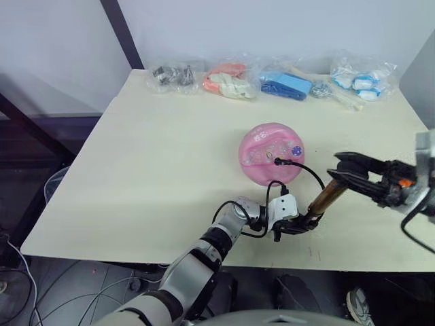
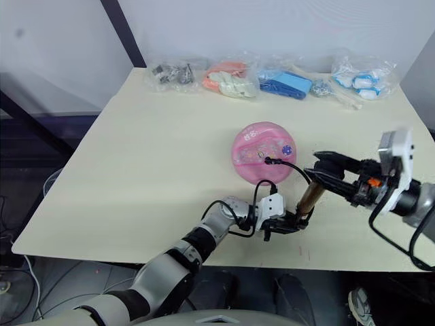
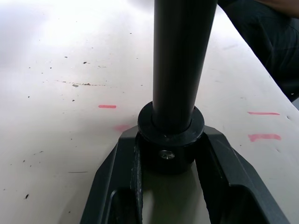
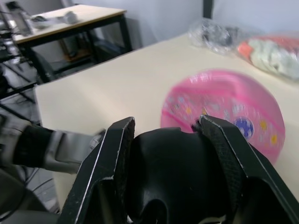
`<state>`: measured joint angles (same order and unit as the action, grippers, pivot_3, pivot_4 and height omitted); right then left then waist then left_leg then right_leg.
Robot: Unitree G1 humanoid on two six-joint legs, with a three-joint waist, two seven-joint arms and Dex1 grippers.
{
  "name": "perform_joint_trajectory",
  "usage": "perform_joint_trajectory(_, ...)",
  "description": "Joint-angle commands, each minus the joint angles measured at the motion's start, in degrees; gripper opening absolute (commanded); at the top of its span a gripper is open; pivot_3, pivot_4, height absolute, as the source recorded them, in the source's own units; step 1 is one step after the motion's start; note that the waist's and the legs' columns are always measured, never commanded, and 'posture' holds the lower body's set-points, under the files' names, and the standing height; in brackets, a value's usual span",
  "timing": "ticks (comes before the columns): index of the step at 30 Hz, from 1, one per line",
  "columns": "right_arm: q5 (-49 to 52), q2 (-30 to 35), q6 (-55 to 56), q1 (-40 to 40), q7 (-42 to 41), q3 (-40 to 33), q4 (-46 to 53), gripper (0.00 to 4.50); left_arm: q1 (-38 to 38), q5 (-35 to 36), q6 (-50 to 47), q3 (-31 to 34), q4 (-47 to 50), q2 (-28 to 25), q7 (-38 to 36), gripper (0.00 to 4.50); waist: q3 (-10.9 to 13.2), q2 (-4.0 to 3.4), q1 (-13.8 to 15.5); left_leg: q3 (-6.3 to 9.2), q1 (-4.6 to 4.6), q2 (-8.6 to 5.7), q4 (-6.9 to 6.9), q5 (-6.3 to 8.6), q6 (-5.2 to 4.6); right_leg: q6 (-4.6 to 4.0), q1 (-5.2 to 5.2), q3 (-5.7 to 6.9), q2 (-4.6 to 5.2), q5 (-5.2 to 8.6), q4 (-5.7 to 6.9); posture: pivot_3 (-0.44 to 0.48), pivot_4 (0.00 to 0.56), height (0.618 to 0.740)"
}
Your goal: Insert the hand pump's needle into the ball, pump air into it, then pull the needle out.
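Note:
The pink ball rests mid-table. The hand pump leans beside it, a gold-bronze cylinder tilted up to the right. My left gripper is shut on its black lower end cap, one finger on each side. My right gripper is shut on the black T-handle at the top. A thin black hose loops from the pump to the needle fitting, which sits on the near side of the ball; the pin itself is hidden in the ball. In the right wrist view the ball lies just beyond the handle.
Several clear bags of small items line the table's far edge. The table's front edge runs close below the pump. Another table stands beyond, off to the left.

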<state>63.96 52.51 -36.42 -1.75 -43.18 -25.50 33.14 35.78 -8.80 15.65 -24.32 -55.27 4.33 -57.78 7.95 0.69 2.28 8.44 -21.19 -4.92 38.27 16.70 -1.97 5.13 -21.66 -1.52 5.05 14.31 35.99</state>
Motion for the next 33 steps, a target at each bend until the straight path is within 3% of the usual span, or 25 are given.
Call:
perform_joint_trajectory(1, 7.36, 4.62, -2.43, 4.49, 0.45, -8.68, 0.05, 1.74, -2.22, -2.51, -2.26, -1.4, -4.87, -1.66, 0.25, 1.1, 0.03, 0.01, -0.02, -0.02, -0.03, 0.0, 0.02, 0.0, 0.0, 0.0, -0.01, -0.01, 0.02, 0.0, -0.02, 0.0, 0.15, 0.74)
perform_joint_trajectory(7, 13.18, 8.49, -6.12, 9.25, 1.92, -11.81, -1.86, 1.74, -2.43, -2.63, -2.08, -1.48, -4.96, -1.76, 0.32, 1.1, 0.09, 0.0, 0.03, 0.02, -0.1, 0.0, 0.01, 0.0, 0.0, 0.0, -0.06, 0.04, 0.04, 0.0, -0.03, 0.0, 0.15, 0.74)
perform_joint_trajectory(13, 10.3, 7.33, -7.19, 6.84, 0.55, -10.54, -1.18, 1.74, -2.64, -2.65, -2.01, -1.51, -4.91, -1.74, 0.37, 1.1, 0.1, 0.02, 0.03, -0.01, -0.15, 0.0, 0.02, 0.0, 0.0, 0.0, -0.1, 0.03, 0.07, -0.01, -0.04, 0.0, 0.15, 0.74)
perform_joint_trajectory(24, -10.77, -3.91, 3.06, -6.26, -3.69, 7.27, 0.47, 1.74, -2.54, -2.59, -2.15, -1.55, -4.81, -1.74, 0.73, 1.1, -0.2, 0.31, -0.15, -0.01, 0.19, 0.07, 0.01, 0.01, 0.01, 0.16, 0.1, 0.02, -0.04, 0.09, -0.02, 0.0, 0.15, 0.74)
perform_joint_trajectory(33, -25.04, -11.96, 13.34, -8.88, -4.17, 18.56, -6.0, 1.74, -2.41, -2.62, -2.1, -1.41, -4.91, -1.76, 1.11, 1.1, -0.54, 0.52, -0.18, 0.0, 0.3, 0.08, -0.07, 0.0, 0.01, 0.08, 0.11, 0.0, -0.11, 0.05, -0.02, 0.0, 0.15, 0.74)
